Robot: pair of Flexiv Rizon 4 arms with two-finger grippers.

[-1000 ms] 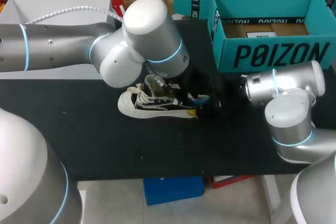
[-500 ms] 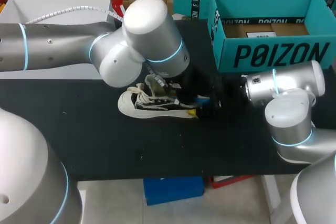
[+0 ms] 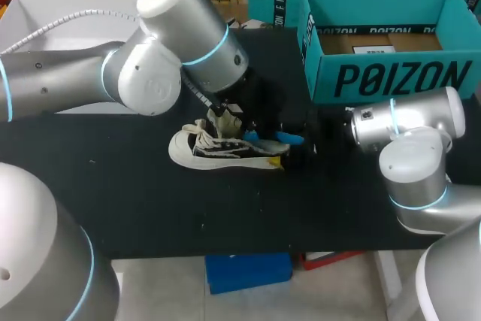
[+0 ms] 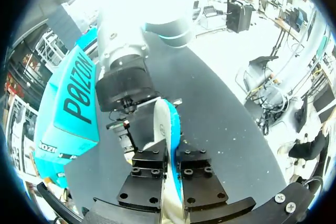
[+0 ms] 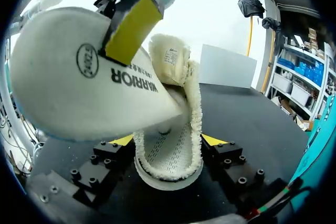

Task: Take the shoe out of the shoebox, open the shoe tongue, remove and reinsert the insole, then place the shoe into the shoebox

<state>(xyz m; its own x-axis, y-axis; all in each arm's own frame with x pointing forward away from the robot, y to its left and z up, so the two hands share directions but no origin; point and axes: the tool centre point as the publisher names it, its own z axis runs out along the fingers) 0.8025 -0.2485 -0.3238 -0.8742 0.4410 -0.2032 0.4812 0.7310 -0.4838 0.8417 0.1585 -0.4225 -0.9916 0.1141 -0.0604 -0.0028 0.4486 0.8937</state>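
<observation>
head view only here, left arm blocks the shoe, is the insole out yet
observer: nearly; the right wrist view shows the insole lifted above the shoe, its far end at the opening
operator: left got a solid grip
observer: the left wrist view shows the left end effector shut on the insole, which stands edge-on in it
operator: and the right one
observer: the right end effector is shut on the shoe's heel, a yellow tip on each side

The left arm's fingers (image 5: 131, 27) hold the insole (image 5: 79, 93) over the fleece-lined shoe (image 5: 170, 156)
</observation>
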